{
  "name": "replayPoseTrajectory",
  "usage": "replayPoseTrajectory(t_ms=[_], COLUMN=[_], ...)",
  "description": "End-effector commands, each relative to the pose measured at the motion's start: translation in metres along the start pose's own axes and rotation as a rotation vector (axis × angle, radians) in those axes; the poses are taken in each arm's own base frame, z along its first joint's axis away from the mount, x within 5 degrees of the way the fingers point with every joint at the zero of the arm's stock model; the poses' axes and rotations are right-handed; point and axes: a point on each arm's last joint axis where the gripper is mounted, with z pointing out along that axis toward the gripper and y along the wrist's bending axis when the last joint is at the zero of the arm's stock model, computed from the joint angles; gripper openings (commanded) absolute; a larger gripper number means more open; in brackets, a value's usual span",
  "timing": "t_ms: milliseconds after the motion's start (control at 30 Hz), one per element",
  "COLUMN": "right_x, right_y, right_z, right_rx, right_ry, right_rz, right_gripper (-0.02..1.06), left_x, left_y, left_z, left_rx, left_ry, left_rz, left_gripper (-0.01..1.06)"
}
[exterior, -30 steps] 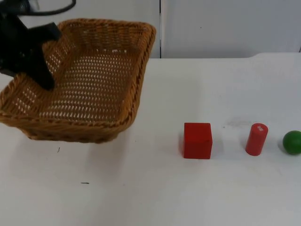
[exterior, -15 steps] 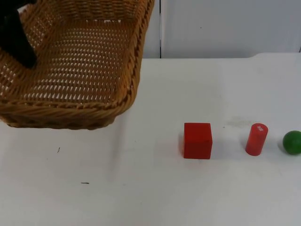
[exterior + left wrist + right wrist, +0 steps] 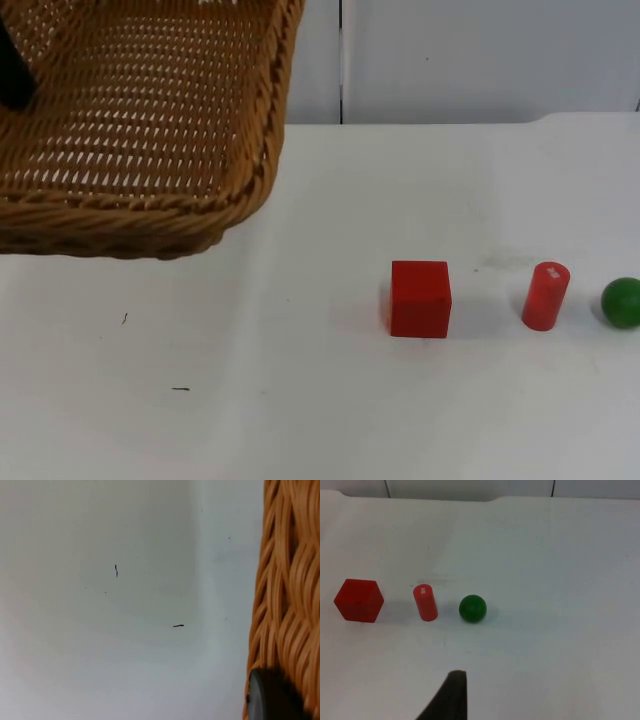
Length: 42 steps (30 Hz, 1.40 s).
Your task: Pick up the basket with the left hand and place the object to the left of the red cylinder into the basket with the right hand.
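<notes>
step: basket lift in hand, left gripper (image 3: 272, 695) clamped on wicker basket (image 3: 140, 130) rim | vs earlier: basket higher, nearer camera | right gripper (image 3: 447, 695) waits above table, finger state unclear | next: right reaches red cube (image 3: 420, 298) left of red cylinder (image 3: 545, 295)

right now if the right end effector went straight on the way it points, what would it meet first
Probably the bare white table. The right end effector looks onto an open patch short of the green ball and red cylinder; past that, those two lie nearest its line, though depth is unclear.
</notes>
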Motion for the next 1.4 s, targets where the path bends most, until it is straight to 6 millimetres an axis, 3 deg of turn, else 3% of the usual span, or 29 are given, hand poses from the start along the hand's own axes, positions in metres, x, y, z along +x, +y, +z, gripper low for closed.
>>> replayPoseTrajectory(t_ms=[0, 333, 567, 967, 1167, 1367], right_x=[0.000, -0.009, -0.044, -0.086, -0.101, -0.130], right_y=[0.000, 0.000, -0.001, -0.001, -0.001, -0.001], right_z=[0.000, 0.007, 0.022, 0.085, 0.107, 0.134], right_rx=[-0.006, -0.006, -0.004, -0.026, -0.031, -0.037], right_ry=[-0.002, 0.031, -0.036, -0.033, 0.020, 0.071], right_rz=[-0.002, -0.002, 0.000, 0.041, 0.052, 0.063], right_gripper=[1.05, 1.05, 1.05, 1.05, 1.05, 1.05], left_x=[0.002, 0.002, 0.002, 0.002, 0.002, 0.002], left_y=[-0.003, -0.003, -0.004, -0.005, -0.005, -0.005], left_z=[-0.004, -0.004, -0.004, -0.004, -0.004, -0.004], left_rx=[0.004, 0.004, 0.009, 0.023, 0.023, 0.023], left_ry=[-0.007, -0.007, -0.008, -0.010, -0.010, -0.010], left_rz=[-0.004, -0.006, -0.008, -0.013, -0.013, -0.013], left_gripper=[0.00, 0.00, 0.00, 0.00, 0.00, 0.00])
